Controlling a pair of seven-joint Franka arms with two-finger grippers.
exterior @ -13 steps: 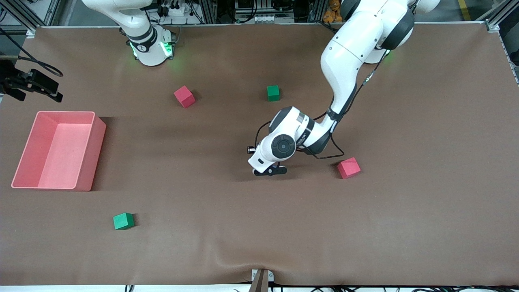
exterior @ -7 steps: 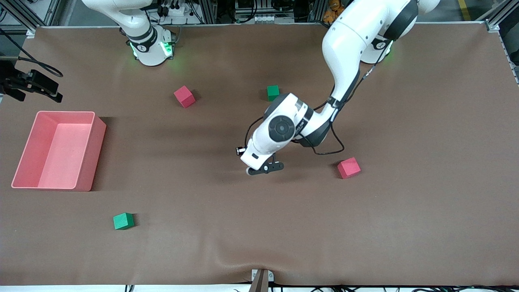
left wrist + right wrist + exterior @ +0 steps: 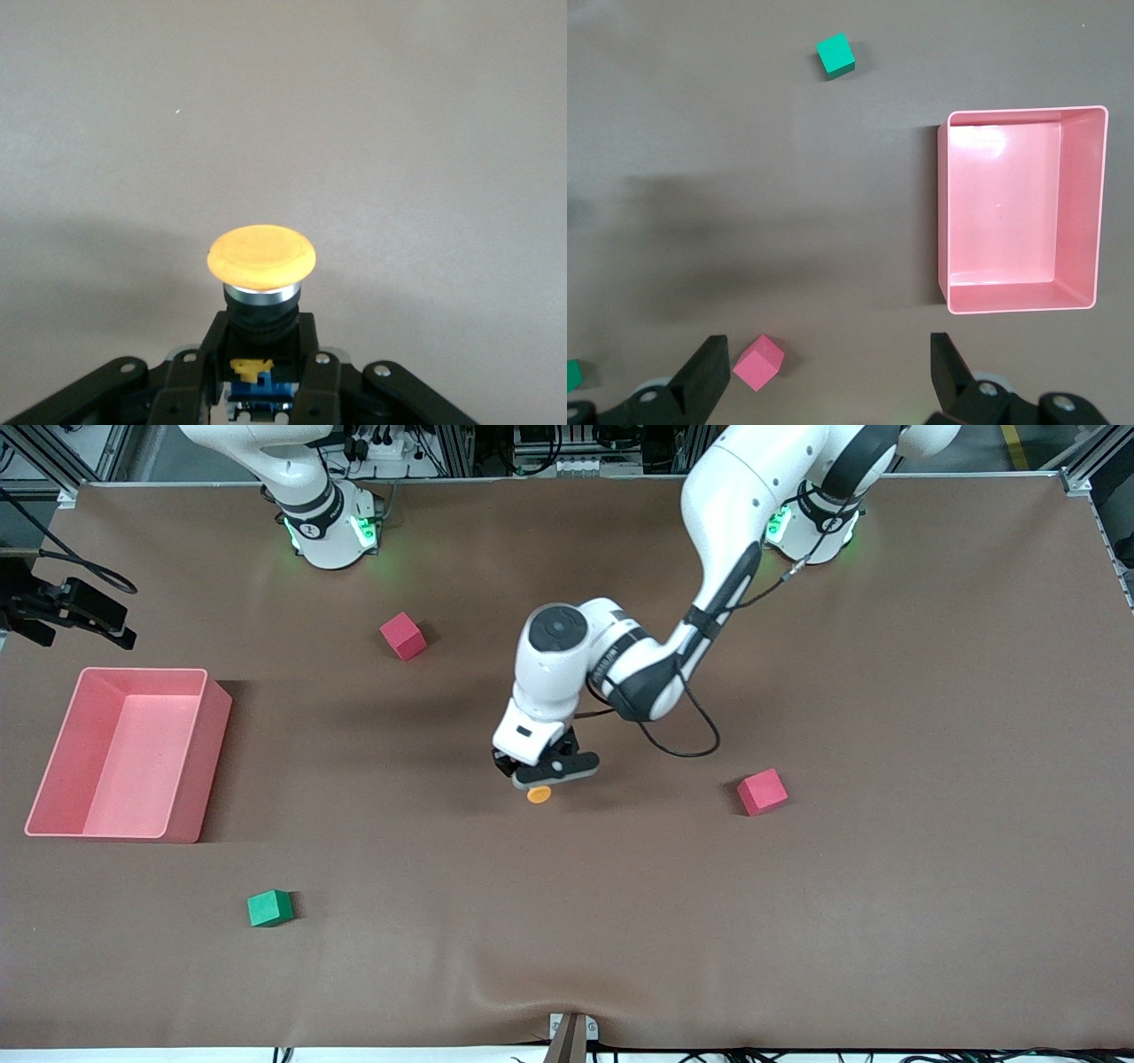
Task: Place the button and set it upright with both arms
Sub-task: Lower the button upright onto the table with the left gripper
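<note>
My left gripper [image 3: 544,772] is shut on the button [image 3: 539,794] and holds it over the middle of the table. The round orange cap sticks out past the fingertips. In the left wrist view the cap [image 3: 261,257] faces the camera, and the black body and bluish base sit between the two fingers of the left gripper [image 3: 261,376]. My right arm stays back by its base [image 3: 332,531], and its hand is at the left edge of the front view. The right gripper [image 3: 828,381] is open and empty, high over the table.
A pink bin [image 3: 190,766] stands toward the right arm's end. A red cube [image 3: 403,636] lies near the right arm's base, and another red cube [image 3: 762,792] lies beside the left gripper. A green cube [image 3: 269,908] lies nearer the front camera. The left forearm hides another green cube.
The left arm has swung and turned its wrist, carrying the gripper a little toward the right arm's end. The orange cap, hidden before, now shows. The right arm has not moved.
</note>
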